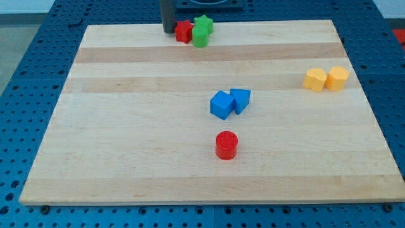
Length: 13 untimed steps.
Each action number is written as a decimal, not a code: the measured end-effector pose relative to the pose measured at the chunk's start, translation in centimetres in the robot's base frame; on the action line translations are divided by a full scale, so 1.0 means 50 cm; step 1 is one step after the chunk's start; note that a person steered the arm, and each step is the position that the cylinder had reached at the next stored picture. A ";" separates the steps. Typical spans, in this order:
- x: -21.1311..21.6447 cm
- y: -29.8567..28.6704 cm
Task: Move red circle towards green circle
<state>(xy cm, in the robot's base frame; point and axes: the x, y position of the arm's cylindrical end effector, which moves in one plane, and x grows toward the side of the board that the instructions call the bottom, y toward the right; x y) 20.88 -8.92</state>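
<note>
The red circle lies on the wooden board, below the middle. The green circle sits at the view's top edge of the board, touching a red block on its left and a green star-like block just above it. My tip stands at the top edge, just left of that red block. It is far from the red circle.
A blue cube and a blue triangular block touch each other just above the red circle. Two yellow blocks sit side by side near the right edge.
</note>
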 end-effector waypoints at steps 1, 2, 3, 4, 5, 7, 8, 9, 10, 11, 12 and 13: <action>-0.012 0.024; -0.010 -0.015; 0.057 -0.113; 0.166 -0.179; 0.296 -0.218; 0.598 -0.228; 0.745 -0.202; 0.819 -0.124; 0.820 -0.012; 0.820 0.159; 0.805 0.307; 0.752 0.324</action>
<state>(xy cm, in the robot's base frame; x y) 58.47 7.27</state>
